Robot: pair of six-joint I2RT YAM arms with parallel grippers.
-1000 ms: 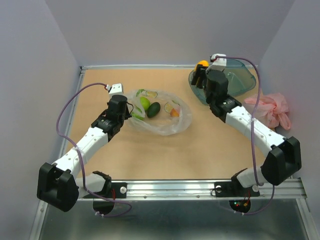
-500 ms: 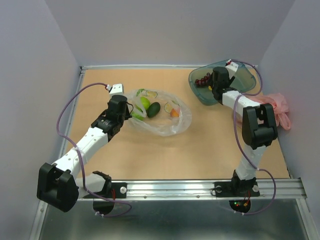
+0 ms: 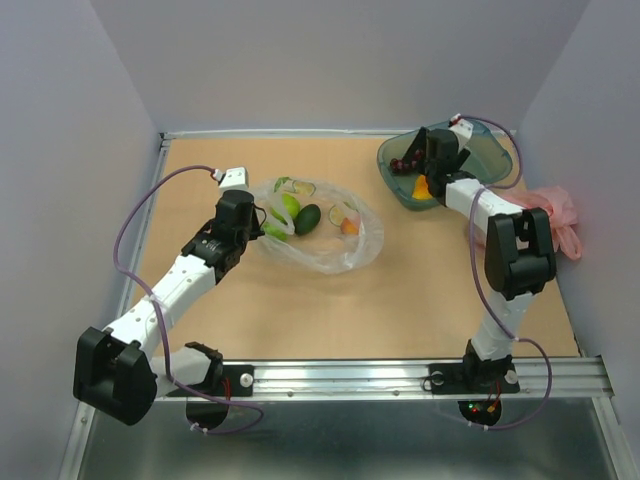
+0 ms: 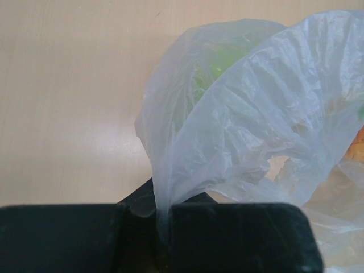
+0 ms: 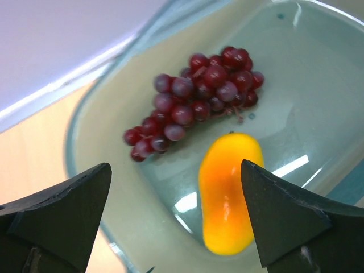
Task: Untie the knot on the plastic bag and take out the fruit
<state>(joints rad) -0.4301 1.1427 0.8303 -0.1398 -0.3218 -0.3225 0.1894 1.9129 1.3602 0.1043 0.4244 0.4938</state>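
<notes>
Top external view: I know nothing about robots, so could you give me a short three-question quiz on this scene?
1. True or false: the left end effector is shut on the plastic bag.
2. Which fruits lie in the teal tray? A grape bunch and mango; B banana and apple; C none.
3. Fill in: the right end effector over the tray is ____.
Key: 1 true; 2 A; 3 open.

Upper right, the tray [image 3: 492, 158] is teal, its grapes [image 5: 193, 99] dark purple-red, its mango [image 5: 227, 190] orange-yellow; the plastic bag [image 3: 335, 255] is colourless on a tan surface [image 3: 300, 310].
</notes>
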